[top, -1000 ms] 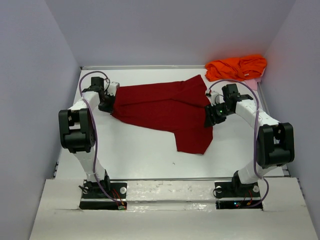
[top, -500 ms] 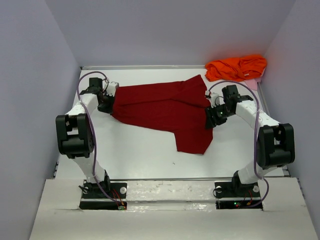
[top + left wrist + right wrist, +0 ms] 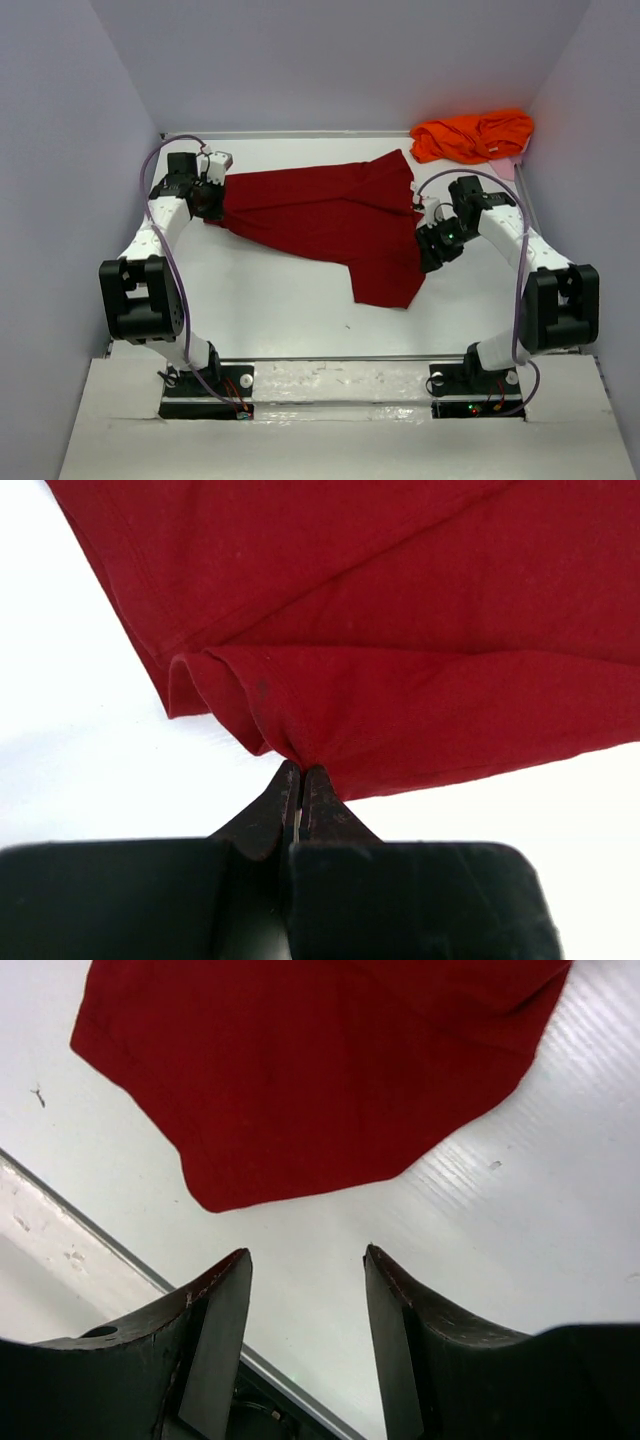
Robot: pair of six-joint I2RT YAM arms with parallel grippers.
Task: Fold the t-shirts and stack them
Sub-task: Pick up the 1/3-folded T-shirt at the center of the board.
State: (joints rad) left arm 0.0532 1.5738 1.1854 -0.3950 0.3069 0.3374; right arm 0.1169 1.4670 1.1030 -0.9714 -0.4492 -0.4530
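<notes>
Item one: dark crimson red short-sleeved cloth t-shirt [image 3: 330, 215], lying unfolded and askew across the middle of the white table [image 3: 270, 300]. It runs from the far left toward the right side, and one long flap trails toward the near edge, right of centre. Creases and doubled layers show along its left border. Item two: bright orange cloth t-shirt [image 3: 472, 135], crumpled in a heap in the far right corner, near the red shirt's far tip and untouched by either arm. Item three: left gripper [image 3: 298, 780], jaws pressed together on a bunched fold at the red shirt's left edge, the cloth gathering into pleats just at the fingertips. Item four: right gripper [image 3: 308, 1255], jaws standing wide with nothing between them. It hangs over bare table just beside the shirt's right side, and the rounded end of the trailing flap lies ahead of the fingers, apart from them. Step in hand, as judged: spreading the red shirt flat before the first fold. No fold is made yet and nothing is stacked. Next move, as judged: the right gripper needs a hold on the right-hand edge or the trailing flap, opposite the left grip. Both arms can then draw the cloth taut and square and lay it smooth. The pinch should take a single border and not the layers beneath.
</notes>
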